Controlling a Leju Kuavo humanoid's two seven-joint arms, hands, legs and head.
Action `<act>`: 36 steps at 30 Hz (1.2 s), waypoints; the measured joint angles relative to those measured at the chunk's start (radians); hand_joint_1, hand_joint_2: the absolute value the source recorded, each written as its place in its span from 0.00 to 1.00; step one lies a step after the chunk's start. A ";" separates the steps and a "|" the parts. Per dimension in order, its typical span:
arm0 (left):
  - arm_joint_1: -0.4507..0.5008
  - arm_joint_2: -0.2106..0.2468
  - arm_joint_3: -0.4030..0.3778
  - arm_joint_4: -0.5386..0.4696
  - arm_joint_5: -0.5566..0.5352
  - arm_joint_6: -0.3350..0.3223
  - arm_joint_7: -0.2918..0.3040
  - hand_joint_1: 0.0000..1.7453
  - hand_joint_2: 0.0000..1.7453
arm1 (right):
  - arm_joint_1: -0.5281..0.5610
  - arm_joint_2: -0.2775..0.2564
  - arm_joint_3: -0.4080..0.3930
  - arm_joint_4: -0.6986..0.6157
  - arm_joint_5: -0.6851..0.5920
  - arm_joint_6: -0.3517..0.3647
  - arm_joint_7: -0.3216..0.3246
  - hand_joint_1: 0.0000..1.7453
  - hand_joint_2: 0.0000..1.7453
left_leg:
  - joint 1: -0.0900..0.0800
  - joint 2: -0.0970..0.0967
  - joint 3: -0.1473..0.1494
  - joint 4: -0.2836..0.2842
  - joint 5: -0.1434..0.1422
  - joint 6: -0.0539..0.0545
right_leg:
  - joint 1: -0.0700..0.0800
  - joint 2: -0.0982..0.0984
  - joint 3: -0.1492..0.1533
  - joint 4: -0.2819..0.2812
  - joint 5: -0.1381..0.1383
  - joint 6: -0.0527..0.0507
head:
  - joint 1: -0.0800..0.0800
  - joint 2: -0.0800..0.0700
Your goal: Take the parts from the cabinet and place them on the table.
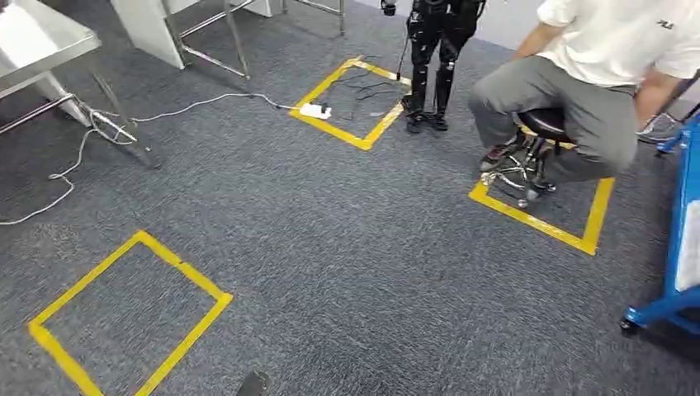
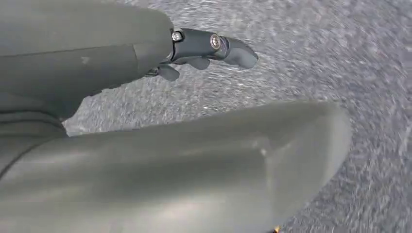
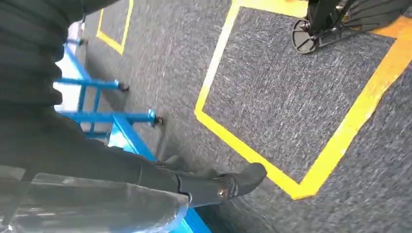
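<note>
Right now the robot looks down at grey carpet with yellow tape squares, so no part looks moved yet. Left hand hangs with nothing in it, fingers seem loose; right hand may hold something clear, I cannot tell. Near it is a blue cart; I see no parts.

We count three yellow tape squares on the carpet: one near left, one far centre, one at right under the single stool. One person sits there. One blue cart stands far right, one white cable at left.
</note>
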 joint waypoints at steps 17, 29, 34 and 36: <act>-0.012 -0.008 -0.029 -0.005 -0.026 -0.053 0.055 0.00 0.00 | 0.007 0.017 -0.018 0.000 0.012 0.020 0.034 0.00 1.00 | -0.015 0.208 0.007 -0.026 0.019 -0.030 | -0.019 -0.163 0.009 0.009 -0.030 0.031 | 0.001 0.000; -0.009 -0.008 -0.043 -0.008 -0.033 -0.066 0.056 0.00 0.00 | 0.015 0.028 -0.018 0.000 0.018 0.008 0.045 0.00 1.00 | -0.024 0.006 -0.013 0.026 0.008 0.022 | 0.004 -0.007 0.002 0.007 -0.006 -0.017 | -0.003 0.000; -0.011 -0.006 -0.043 -0.010 -0.032 -0.066 0.056 0.00 0.00 | 0.021 0.038 -0.019 0.000 0.019 0.008 0.045 0.00 1.00 | -0.033 0.030 -0.003 -0.019 0.024 0.039 | 0.013 0.038 -0.022 -0.007 0.017 0.017 | -0.006 0.000; -0.011 -0.008 -0.043 -0.010 -0.032 -0.066 0.056 0.00 0.00 | 0.020 0.036 -0.019 0.000 0.019 0.008 0.045 0.00 1.00 | -0.018 0.042 0.002 -0.035 0.036 0.035 | 0.011 0.011 -0.024 0.012 0.012 0.010 | -0.004 0.000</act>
